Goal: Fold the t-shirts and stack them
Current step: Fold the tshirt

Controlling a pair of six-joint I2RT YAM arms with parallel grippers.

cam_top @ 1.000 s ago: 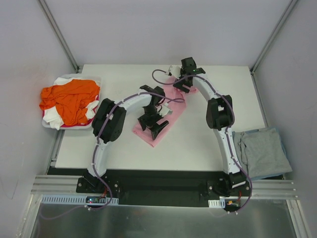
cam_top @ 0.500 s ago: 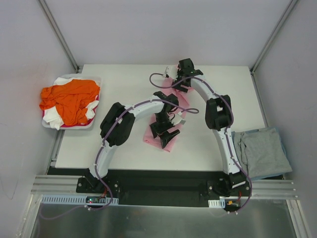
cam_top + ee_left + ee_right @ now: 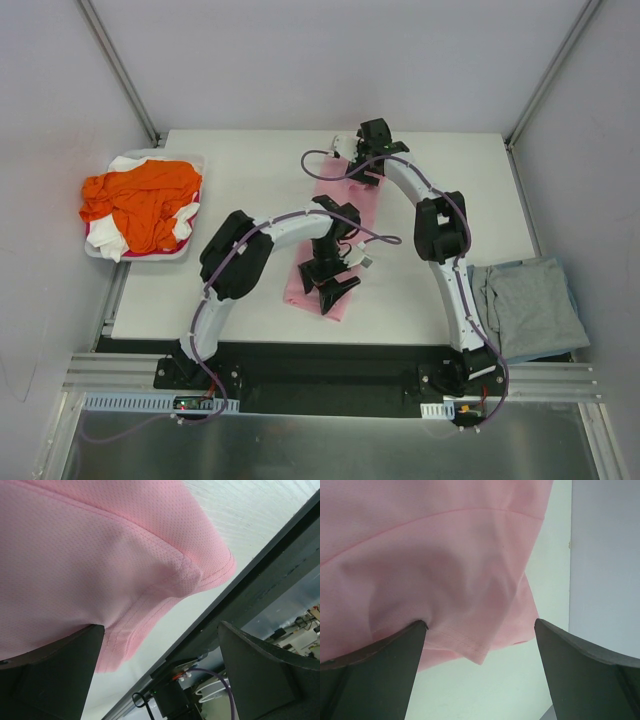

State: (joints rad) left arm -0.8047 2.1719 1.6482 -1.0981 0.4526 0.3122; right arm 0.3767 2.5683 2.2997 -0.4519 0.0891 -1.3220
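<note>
Pink shirt (image 3: 350, 205) was judged light, limp and clingy, best pinched at a hemmed corner. Left jaws and right jaws were spread wide over it, nothing gripped.

Matt mesh-knit cloth pink t-shirt (image 3: 100, 555) on smooth white table (image 3: 250, 190)
</note>
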